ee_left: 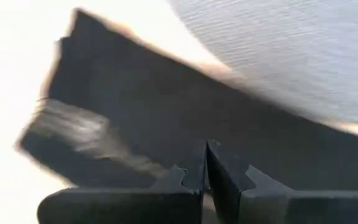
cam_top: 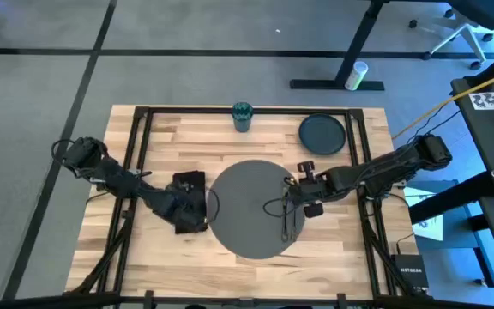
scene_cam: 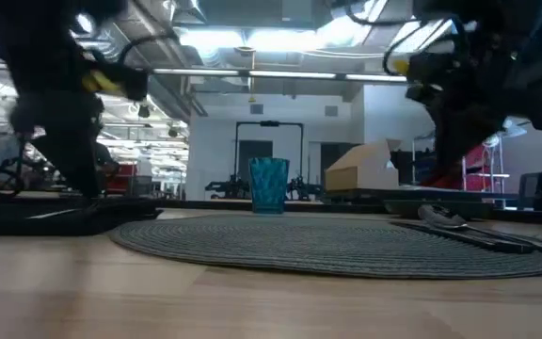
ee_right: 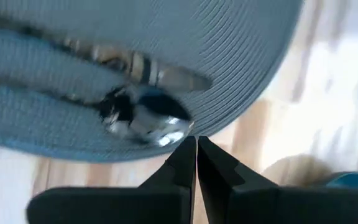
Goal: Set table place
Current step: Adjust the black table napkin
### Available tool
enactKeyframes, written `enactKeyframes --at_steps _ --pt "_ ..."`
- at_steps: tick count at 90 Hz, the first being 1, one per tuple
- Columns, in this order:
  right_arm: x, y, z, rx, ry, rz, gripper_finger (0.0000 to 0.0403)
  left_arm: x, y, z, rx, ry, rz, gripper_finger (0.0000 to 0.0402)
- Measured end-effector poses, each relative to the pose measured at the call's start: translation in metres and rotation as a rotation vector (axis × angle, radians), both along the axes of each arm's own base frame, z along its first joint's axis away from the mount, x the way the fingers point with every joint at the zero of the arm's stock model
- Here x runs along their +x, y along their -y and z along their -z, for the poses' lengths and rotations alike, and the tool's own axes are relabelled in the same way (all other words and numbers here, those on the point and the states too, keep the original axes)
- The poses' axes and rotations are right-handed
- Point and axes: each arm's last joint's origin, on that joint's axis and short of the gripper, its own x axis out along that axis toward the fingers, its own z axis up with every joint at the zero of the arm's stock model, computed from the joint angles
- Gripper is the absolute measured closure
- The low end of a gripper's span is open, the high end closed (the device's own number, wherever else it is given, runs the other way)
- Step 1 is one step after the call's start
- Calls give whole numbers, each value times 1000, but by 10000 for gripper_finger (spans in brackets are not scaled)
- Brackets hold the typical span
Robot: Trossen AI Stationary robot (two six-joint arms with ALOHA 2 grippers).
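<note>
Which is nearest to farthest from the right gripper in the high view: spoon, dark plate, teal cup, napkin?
From the right gripper:
1. Spoon, beside it on the mat's right part.
2. Dark plate, back right.
3. Teal cup, back edge, middle.
4. Napkin, beyond the mat, under the left gripper.

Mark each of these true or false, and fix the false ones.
1. The teal cup stands on the grey mat. False: it stands on bare wood near the table's far edge.
2. The dark plate lies off the mat. True.
3. The fork and spoon lie on the mat. True.
4. The left gripper is wide open. False: its fingers are shut, over the black napkin.
5. The right gripper holds the cup. False: it is shut and empty at the mat's edge.
</note>
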Motion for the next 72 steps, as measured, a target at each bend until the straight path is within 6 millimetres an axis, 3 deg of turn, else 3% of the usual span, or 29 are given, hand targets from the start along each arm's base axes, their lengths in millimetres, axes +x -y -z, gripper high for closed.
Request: enactKeyframes --at_steps 27,72 --pt "9 23 -12 -38 8 28 403 16 -45 12 10 10 30 402" --pt "10 53 -11 -39 -21 100 403 29 -70 12 -11 21 129 402"
